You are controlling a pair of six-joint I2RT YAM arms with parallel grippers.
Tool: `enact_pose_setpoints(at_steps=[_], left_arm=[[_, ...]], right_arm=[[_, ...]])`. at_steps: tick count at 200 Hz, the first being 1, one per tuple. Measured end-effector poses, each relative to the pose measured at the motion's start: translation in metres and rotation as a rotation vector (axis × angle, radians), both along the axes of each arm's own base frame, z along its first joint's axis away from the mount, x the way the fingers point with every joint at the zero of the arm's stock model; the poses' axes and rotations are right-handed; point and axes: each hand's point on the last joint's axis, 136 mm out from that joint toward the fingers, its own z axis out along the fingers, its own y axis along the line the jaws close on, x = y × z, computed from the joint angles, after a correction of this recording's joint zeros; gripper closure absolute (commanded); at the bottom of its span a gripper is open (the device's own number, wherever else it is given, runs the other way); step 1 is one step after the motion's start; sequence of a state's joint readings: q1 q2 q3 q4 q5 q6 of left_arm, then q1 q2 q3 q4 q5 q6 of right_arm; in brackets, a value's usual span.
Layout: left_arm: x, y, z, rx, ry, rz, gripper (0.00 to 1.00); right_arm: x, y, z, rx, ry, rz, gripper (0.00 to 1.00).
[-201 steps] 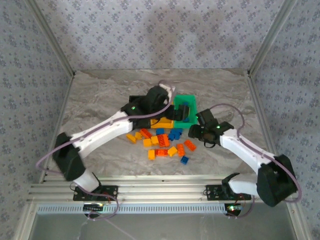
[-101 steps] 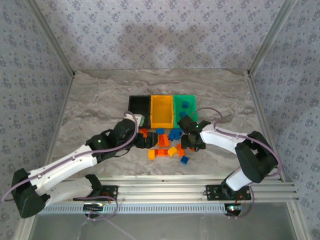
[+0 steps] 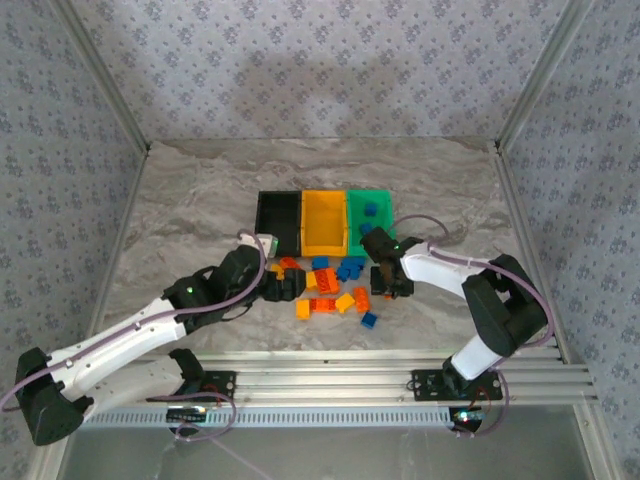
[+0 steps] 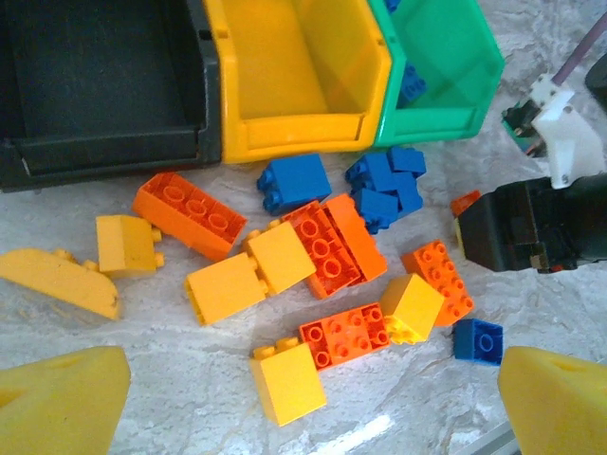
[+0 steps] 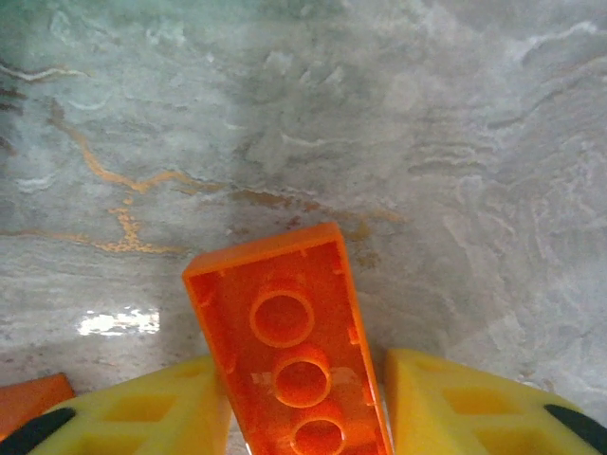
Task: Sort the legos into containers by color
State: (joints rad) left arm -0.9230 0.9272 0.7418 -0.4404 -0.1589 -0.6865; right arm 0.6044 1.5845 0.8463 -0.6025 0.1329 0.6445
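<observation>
Orange plastic, judged rigid, light and slick-sided: one orange brick (image 5: 294, 360) is being closed on across its long flanks by the right gripper (image 5: 302, 403), not yet gripped, low over the table (image 5: 474, 142), right of the lego pile (image 4: 322, 256); the left gripper (image 4: 308, 398) is spread wide.

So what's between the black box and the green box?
The yellow-orange open-top plastic bin sits between them, clearest in the top view.

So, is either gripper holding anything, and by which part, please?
Right gripper holds nothing yet, still closing on an orange brick's long sides; left gripper holds nothing.
</observation>
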Motion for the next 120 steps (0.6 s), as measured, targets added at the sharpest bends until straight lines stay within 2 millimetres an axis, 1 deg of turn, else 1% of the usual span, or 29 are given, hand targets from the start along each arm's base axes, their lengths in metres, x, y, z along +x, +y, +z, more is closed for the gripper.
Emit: enact_pose_setpoints(at_steps=[12, 27, 57, 82, 90, 103, 110, 120], left_arm=[[-0.001, 0.002, -0.003, 0.008, 0.006, 0.005, 0.0], [0.0, 0.004, -0.005, 0.013, 0.006, 0.012, 0.0], [0.0, 0.005, -0.006, 0.017, 0.004, 0.018, 0.0], [0.0, 0.009, -0.006, 0.024, -0.002, 0.029, 0.0], [0.0, 0.012, -0.006, 0.03, -0.004, 0.036, 0.0], [-0.001, 0.016, -0.009, 0.039, -0.005, 0.046, 0.0], [-0.001, 0.019, -0.01, 0.042, -0.005, 0.055, 0.0], [-0.002, 0.024, -0.012, 0.046, -0.006, 0.068, 0.0]], right_arm=[[0.0, 0.0, 0.0, 0.002, 0.002, -0.001, 0.57], [0.001, -0.001, 0.0, 0.009, 0.007, -0.006, 0.63], [0.002, -0.002, 0.001, 0.017, 0.011, -0.013, 0.71], [0.004, -0.002, 0.005, 0.018, -0.005, 0.003, 0.76], [0.005, -0.001, 0.009, 0.021, -0.019, 0.014, 0.77], [0.008, 0.002, 0.021, 0.023, -0.056, 0.043, 0.77], [0.009, 0.008, 0.031, 0.026, -0.078, 0.068, 0.77], [0.014, 0.023, 0.049, 0.039, -0.118, 0.119, 0.77]])
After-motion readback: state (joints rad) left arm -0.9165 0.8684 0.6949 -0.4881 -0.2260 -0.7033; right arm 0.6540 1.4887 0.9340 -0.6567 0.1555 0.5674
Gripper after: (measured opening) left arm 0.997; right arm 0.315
